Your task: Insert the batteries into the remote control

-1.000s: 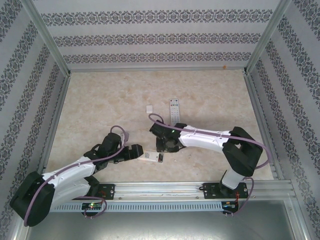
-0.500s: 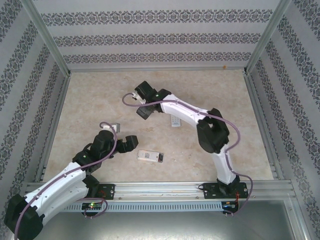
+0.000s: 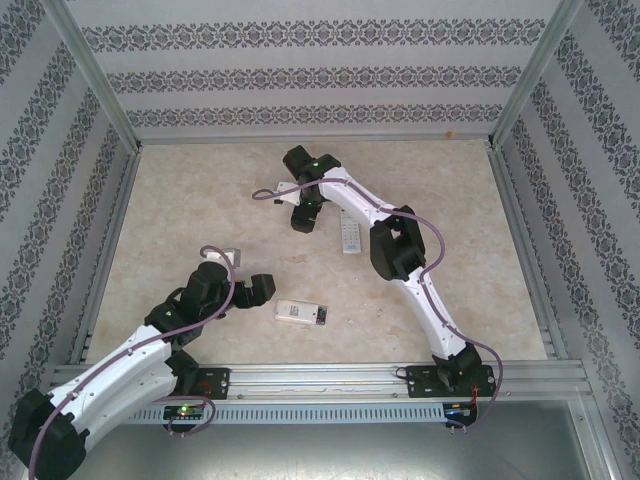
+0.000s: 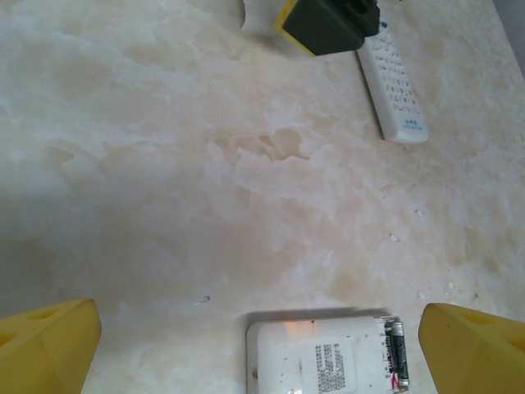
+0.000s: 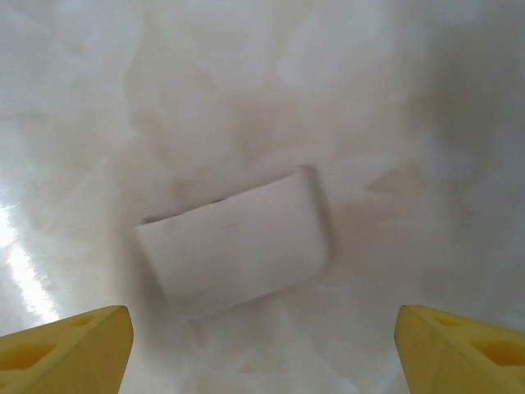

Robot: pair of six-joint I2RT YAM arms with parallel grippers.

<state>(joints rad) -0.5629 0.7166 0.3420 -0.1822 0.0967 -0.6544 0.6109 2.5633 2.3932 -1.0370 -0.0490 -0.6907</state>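
Widely parted, empty, left gripper point(image 4: 261, 349) hangs beside the remote point(image 4: 328, 365); right gripper point(image 5: 262, 345) hangs over a white cover point(image 5: 238, 242).

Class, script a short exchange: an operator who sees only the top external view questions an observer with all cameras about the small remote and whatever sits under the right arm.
Operator: Is anything loaded in the small remote yet?
Observer: Left wrist view: its back is open, with two dark batteries lying in the bay at one end.
Operator: What is under the right arm?
Observer: Right wrist view: a flat white cover, untouched, between the wide-open right jaws.
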